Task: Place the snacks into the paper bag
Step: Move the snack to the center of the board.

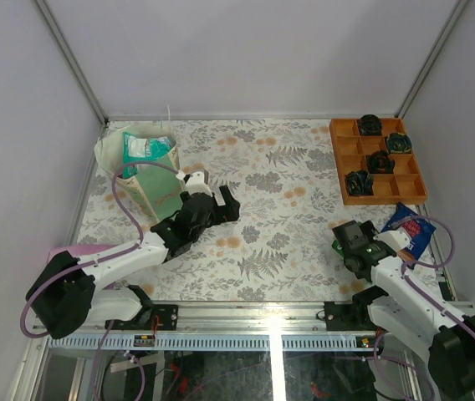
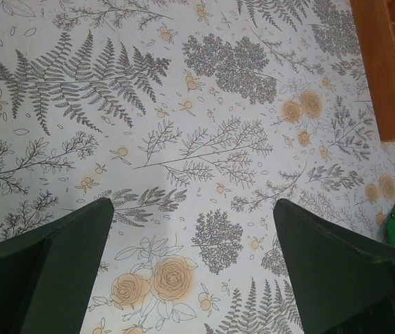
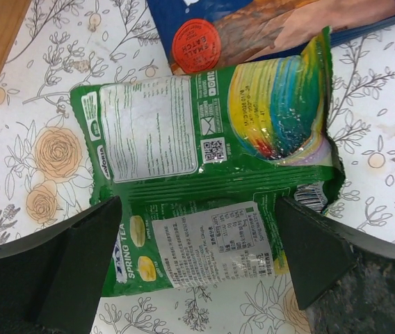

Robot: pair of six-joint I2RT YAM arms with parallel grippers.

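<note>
A: Room, surface?
B: Plain pale walls (image 1: 246,50); flat desk (image 1: 279,192) under floral cloth.
A: Paper bag?
B: The paper bag (image 1: 141,167) stands upright at 10 o'clock, mouth up for drops. A teal packet (image 1: 147,148) is already inside.
A: Arms?
B: Left fingers (image 2: 44,264) apart over bare cloth, empty. Right fingers (image 3: 58,271) apart, straddling the green packet (image 3: 211,174) at 4 o'clock; blue crisp bag (image 3: 274,28) touching it. Probable next pick.
</note>
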